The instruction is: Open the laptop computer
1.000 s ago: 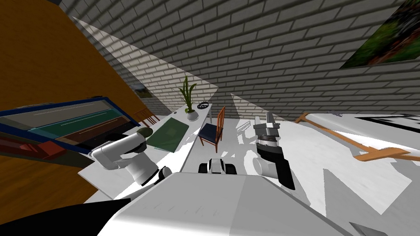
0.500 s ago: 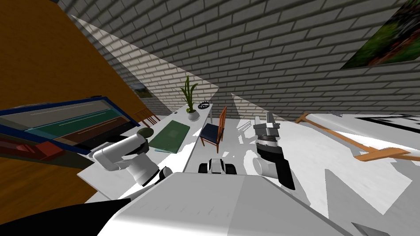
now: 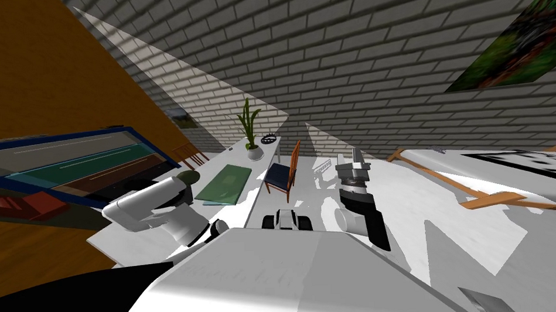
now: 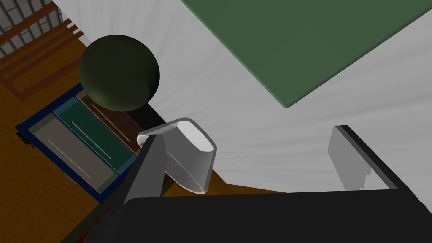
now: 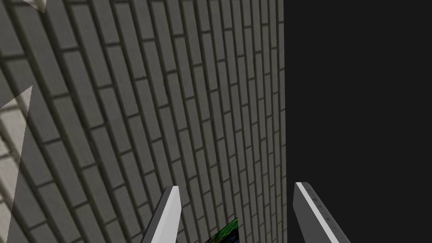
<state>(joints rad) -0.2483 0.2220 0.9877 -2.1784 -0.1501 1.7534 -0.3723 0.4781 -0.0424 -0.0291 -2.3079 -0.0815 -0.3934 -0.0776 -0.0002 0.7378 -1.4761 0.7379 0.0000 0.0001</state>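
The left tool (image 4: 249,135) hangs spread and empty over the white worktop (image 4: 253,118), with a white cup-like thing (image 4: 192,160) just beside one finger. Near ahead lies the laptop (image 4: 308,42), a flat green slab lying shut on the worktop. It looks thin, stiff and slick, probably light. I would hook a fingertip under the lid's free edge, though I cannot tell which edge that is. The right tool (image 5: 236,190) is also spread.

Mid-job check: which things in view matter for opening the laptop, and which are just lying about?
For the job: closed green laptop; white table under it; left gripper, open, over the table.
Lying about: dark ball; white cup; potted plant; chair; blue-edged cabinet; right gripper, open, raised.
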